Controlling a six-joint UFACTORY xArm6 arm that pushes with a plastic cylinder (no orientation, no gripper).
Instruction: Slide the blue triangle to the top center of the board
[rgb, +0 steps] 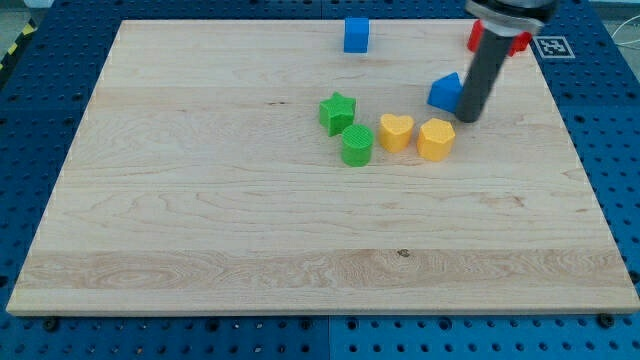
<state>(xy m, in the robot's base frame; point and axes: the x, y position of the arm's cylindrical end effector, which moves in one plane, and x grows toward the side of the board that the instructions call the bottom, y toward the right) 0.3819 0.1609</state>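
On the surface (200, 230), camera view:
Tip (467, 118): touching the right side of the blue triangle (445, 91), at the view's upper right.
Hand: the arm has none, only the dark rod, so nothing is grasped.
Blue cube (356, 35): near the top edge, about centre, well apart from the triangle.
Green star (337, 112): mid-board, with the green cylinder (357, 146) just below it.
Yellow heart (396, 132): beside the yellow hexagon (435, 139), below the triangle.
Red block (480, 38): partly hidden behind the rod; shape cannot be told.

Blue cube (356, 34) up top — green star (337, 111), green cylinder (357, 145), yellow heart (396, 131) mid-board.
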